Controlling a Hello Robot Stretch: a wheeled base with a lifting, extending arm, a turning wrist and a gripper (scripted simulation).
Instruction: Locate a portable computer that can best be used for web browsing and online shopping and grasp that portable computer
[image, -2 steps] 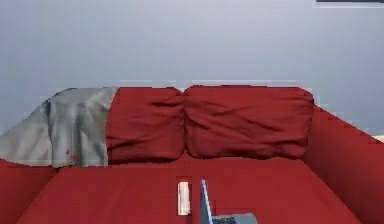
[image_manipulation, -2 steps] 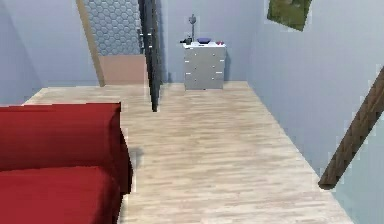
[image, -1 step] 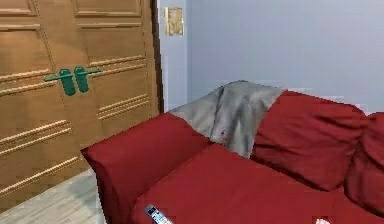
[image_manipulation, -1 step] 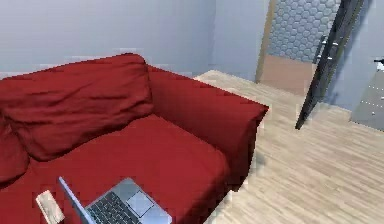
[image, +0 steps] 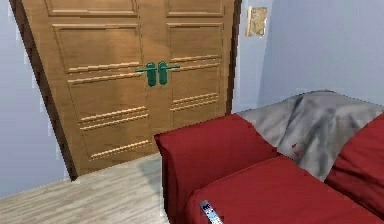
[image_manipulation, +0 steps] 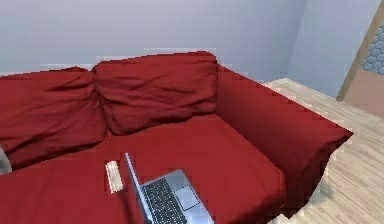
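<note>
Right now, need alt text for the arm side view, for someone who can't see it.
An open laptop with a grey keyboard lies on the seat of a red sofa, at the picture's bottom edge, with a small white oblong thing just left of it. Two back cushions stand behind, and pale wood floor shows at the right.

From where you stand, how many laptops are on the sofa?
1. An open laptop lies on the red sofa near the arm side view's bottom edge, just right of a small white remote. Others could be hidden beyond the frame.
</note>
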